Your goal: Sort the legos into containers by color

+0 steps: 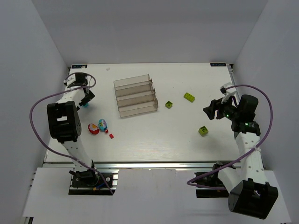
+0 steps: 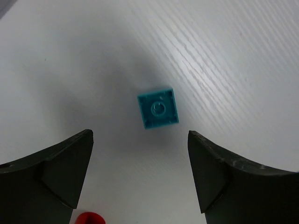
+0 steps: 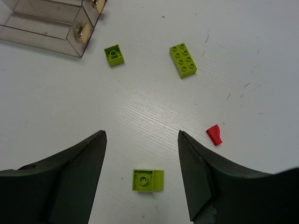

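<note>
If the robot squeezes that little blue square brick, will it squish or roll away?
Probably neither. The blue brick looks like hard plastic with crisp edges, so it should stay stiff. It lies flat, so rolling seems unlikely. It is tiny and smooth, so a nudge might slide it.

On the table (image 1: pixel 159 144), the rack (image 1: pixel 135 97) sits upper centre. Just right of it lies a square brick (image 1: pixel 168 104), a long brick (image 1: pixel 189 96) further right, a third brick (image 1: pixel 203 131) lower right, and a cluster of small toys lower left.
</note>
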`<state>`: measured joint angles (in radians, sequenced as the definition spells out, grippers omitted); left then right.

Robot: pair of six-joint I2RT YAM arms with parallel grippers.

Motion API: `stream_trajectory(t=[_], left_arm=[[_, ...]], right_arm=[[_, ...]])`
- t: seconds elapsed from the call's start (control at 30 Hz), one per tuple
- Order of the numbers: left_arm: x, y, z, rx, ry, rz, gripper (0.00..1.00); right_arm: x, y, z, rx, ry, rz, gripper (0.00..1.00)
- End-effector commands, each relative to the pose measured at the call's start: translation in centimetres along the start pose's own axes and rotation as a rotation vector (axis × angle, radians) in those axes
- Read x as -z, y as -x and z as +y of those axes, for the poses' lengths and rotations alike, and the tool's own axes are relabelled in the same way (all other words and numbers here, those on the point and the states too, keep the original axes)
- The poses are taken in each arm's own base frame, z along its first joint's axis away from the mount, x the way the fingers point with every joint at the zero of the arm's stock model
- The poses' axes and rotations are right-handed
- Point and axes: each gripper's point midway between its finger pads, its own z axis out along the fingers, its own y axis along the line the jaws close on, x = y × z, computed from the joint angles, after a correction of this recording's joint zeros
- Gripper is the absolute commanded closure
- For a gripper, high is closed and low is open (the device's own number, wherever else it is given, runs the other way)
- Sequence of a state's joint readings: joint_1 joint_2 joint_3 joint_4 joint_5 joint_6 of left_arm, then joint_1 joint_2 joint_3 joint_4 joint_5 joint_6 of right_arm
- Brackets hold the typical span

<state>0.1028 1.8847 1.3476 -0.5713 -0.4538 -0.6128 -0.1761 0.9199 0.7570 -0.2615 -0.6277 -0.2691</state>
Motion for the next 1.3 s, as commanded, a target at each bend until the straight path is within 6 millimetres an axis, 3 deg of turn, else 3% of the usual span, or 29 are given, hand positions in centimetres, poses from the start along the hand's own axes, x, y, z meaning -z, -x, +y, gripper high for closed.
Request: stream_trajectory(t=[0.0, 0.33, 0.53, 0.63, 0.67, 0.77, 0.83, 0.9, 0.93, 1.0, 1.03, 1.07, 1.1, 1.17, 1.27], left_arm=[[0.3, 2.6, -0.3, 0.119, -0.003, -0.01, 0.09], [-3.8, 1.8, -1.9, 0.133, -0.038, 0.102, 0.13], [-4.3, 1.3, -2.0, 0.139, -0.05, 0.123, 0.28], [-4.5, 1.4, -1.8, 0.146, -0.054, 0.128, 0.43], [-4.5, 1.4, -1.8, 0.144, -0.058, 0.13, 0.54], [-4.0, 1.6, -2.1, 0.144, -0.079, 0.13, 0.69], [-3.5, 1.8, -2.2, 0.14, -0.098, 0.131, 0.86], [-1.7, 2.1, -3.8, 0.103, -0.184, 0.123, 1.0], [-1.2, 2.3, -4.1, 0.091, -0.217, 0.112, 1.0], [3.0, 2.1, -7.9, 0.018, -0.478, 0.135, 1.0], [3.9, 1.8, -9.5, -0.022, -0.618, 0.107, 1.0], [8.3, 1.8, -11.7, -0.058, -0.843, 0.102, 1.0], [10.2, 1.6, -12.7, -0.08, -0.928, 0.081, 1.0], [12.7, 2.2, -13.9, -0.13, -1.03, 0.011, 1.0], [14.8, 2.5, -16.0, -0.211, -1.118, -0.033, 1.0]], right_arm=[[0.5, 2.1, 0.1, 0.034, 0.0, -0.038, 0.32], [0.7, 2.3, 0.2, 0.024, -0.004, -0.048, 0.31], [0.6, 2.1, -0.2, 0.021, -0.021, -0.043, 0.31], [0.6, 2.2, -0.2, 0.024, -0.024, -0.043, 0.31], [0.6, 2.1, -0.2, 0.023, -0.023, -0.042, 0.32], [0.6, 2.1, -0.2, 0.023, -0.022, -0.042, 0.32], [0.6, 2.2, -0.3, 0.026, -0.025, -0.044, 0.32], [0.6, 2.2, -0.3, 0.029, -0.027, -0.044, 0.32], [0.7, 2.3, -0.3, 0.028, -0.029, -0.046, 0.33], [0.6, 2.3, -0.2, 0.03, -0.023, -0.047, 0.34], [0.7, 2.3, -0.3, 0.029, -0.026, -0.047, 0.34], [0.6, 2.2, -0.1, 0.028, -0.018, -0.044, 0.34], [0.6, 2.2, -0.1, 0.029, -0.018, -0.047, 0.34], [0.6, 2.2, -0.1, 0.029, -0.016, -0.046, 0.35], [0.7, 2.3, 0.1, 0.028, -0.013, -0.049, 0.35]])
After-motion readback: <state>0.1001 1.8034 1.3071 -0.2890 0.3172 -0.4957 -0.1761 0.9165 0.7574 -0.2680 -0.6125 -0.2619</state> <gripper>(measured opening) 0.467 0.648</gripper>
